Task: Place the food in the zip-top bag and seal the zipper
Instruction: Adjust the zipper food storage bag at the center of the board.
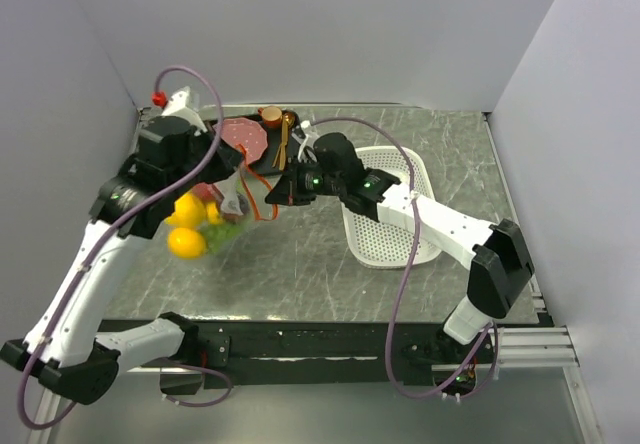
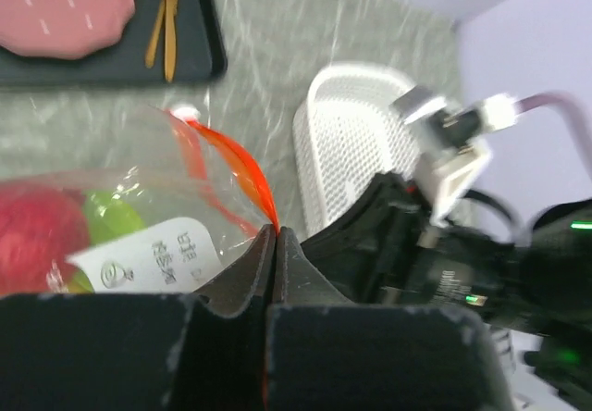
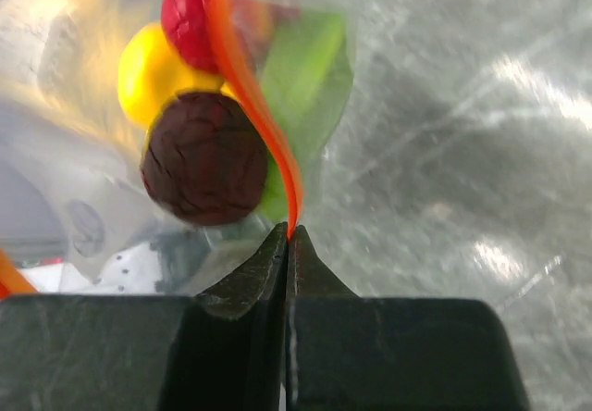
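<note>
The clear zip-top bag (image 1: 215,222) hangs above the table between my two grippers. The food sits inside it: yellow lemons (image 1: 187,242), green pieces (image 1: 226,232) and a red piece (image 1: 205,194). In the right wrist view a dark purple piece (image 3: 205,156), a yellow one (image 3: 148,73), a red one (image 3: 190,18) and a green one (image 3: 310,68) press against the plastic. The orange-red zipper (image 3: 250,96) curves down into my right gripper (image 3: 289,233), which is shut on it. My left gripper (image 2: 276,230) is shut on the other end of the zipper (image 2: 242,166).
A white perforated basket (image 1: 390,209) stands right of the bag, under my right arm. At the back, a black tray (image 1: 262,164) carries a pink plate (image 1: 245,136) and gold cutlery (image 1: 284,139). Grey walls close in the table's left, back and right.
</note>
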